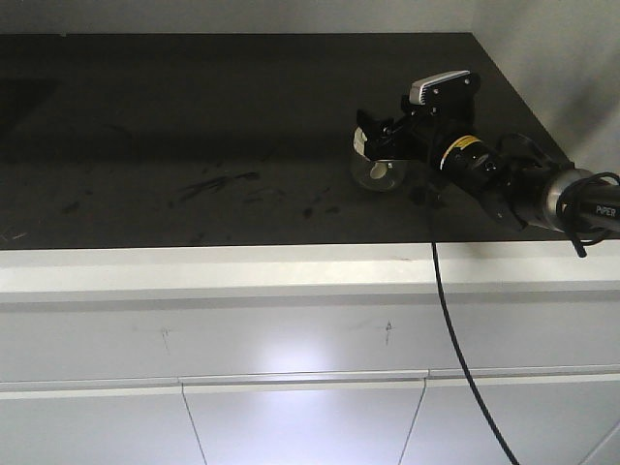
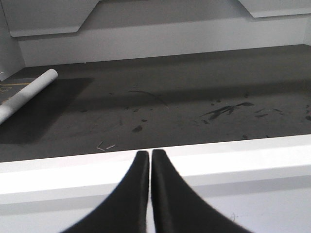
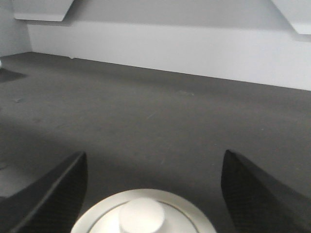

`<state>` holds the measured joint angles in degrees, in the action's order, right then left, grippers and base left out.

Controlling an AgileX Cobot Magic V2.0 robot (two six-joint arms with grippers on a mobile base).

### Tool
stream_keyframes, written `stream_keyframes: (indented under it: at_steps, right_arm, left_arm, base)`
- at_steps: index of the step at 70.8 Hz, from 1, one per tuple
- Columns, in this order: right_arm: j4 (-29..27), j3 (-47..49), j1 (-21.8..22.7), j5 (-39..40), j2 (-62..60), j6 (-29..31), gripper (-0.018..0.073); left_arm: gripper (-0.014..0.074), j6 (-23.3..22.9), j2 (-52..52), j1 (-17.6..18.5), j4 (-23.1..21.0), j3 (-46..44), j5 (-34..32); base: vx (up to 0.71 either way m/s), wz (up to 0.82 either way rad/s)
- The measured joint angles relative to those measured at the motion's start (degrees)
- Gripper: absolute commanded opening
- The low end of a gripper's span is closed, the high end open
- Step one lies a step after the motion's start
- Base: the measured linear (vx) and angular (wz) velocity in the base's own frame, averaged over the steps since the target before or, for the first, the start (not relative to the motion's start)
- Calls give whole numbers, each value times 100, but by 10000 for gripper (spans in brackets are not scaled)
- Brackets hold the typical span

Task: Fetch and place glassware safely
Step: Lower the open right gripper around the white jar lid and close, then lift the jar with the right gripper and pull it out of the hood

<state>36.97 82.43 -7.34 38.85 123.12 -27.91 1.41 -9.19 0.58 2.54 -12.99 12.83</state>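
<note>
Dark counter (image 1: 194, 145) carried the jar (image 3: 143, 213) near its right edge (lid up), between the parted, seemingly untouching fingers of the right claw (image 3: 154, 156); the left claw (image 2: 149, 155), pressed together, sat well apart.

countertop (image 1: 194, 116) is looking dark and matt, finely rough, with smudges and scuffs showing across it. its front edge (image 1: 242, 271) is showing white, smooth and glossy, throwing back light. cabinet fronts (image 1: 291, 417) are reading smooth white with a soft sheen. jar (image 1: 376, 176) is showing clear, glinting glass; its lid (image 3: 143, 213) is looking off-white, smooth, low-gloss. right gripper (image 3: 154, 158) fingers (image 3: 252, 194) are showing matt black with a fine cross-hatched grain. left gripper (image 2: 149, 153) fingers (image 2: 170, 194) are looking black, smooth, faintly shiny. right arm (image 1: 523, 189) is showing a black plastic-like shell with a silvery band. cable (image 1: 450, 329) is looking black and matt. roll (image 2: 29, 94) is looking white, matt — paper-like, cannot tell for sure.
</note>
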Motion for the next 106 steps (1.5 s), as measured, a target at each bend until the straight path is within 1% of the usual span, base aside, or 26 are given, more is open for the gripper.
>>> stream_keyframes:
  at_steps: [11,22,30,33,38,43,44,47,48,49,51,52,74,80,87,90,98,106]
  right_arm:
    - [35,40,0,-188,11,-69,509]
    - [166,44,0,-205,102,-230,509]
    - [174,44,0,-165,146,-279,466]
    - [180,44,0,-160,146,-279,429]
    - [185,44,0,-154,146,-279,341]
    - [185,51,0,-148,146,-279,225]
    - [185,51,0,-141,146,-279,185]
    - [191,51,0,-135,146,-279,102]
    - [191,51,0,-128,146,-279,88]
    - [191,51,0,-128,146,-279,46]
    - [191,51,0,-122,146,-279,-9]
    - [191,51,0,-122,146,-279,-15]
    - [198,71,0,-120,146,-413,-6]
    - [266,65,0,-261,62,-440,-4]
    - [520,43,0,-447,-127,-609,-3]
    - [639,33,0,-511,-215,-733,-3]
    - [1171,33,0,-565,-585,-1173,-3]
    - [1460,-197,0,-565,-1019,-1513,-3]
  left_arm:
    - [-7,0,0,0,0,0,0]
    - [-7,0,0,0,0,0,0]
    - [-7,0,0,0,0,0,0]
    - [-7,0,0,0,0,0,0]
    - [-7,0,0,0,0,0,0]
    - [-7,0,0,0,0,0,0]
    - [-7,0,0,0,0,0,0]
    - [-7,0,0,0,0,0,0]
    - [-7,0,0,0,0,0,0]
    - [-7,0,0,0,0,0,0]
    - [-7,0,0,0,0,0,0]
    - [-7,0,0,0,0,0,0]
    - [-7,0,0,0,0,0,0]
    - [-7,0,0,0,0,0,0]
    - [-7,0,0,0,0,0,0]
    - [-7,0,0,0,0,0,0]
    - [-7,0,0,0,0,0,0]
    - [-7,0,0,0,0,0,0]
  base:
    - [0,0]
    - [0,0]
    - [0,0]
    - [0,0]
    - [0,0]
    - [0,0]
    - [0,0]
    - [0,0]
    - [0,0]
    - [0,0]
    - [0,0]
    - [0,0]
    - [0,0]
    - [0,0]
    - [0,0]
    - [0,0]
    - [0,0]
    - [0,0]
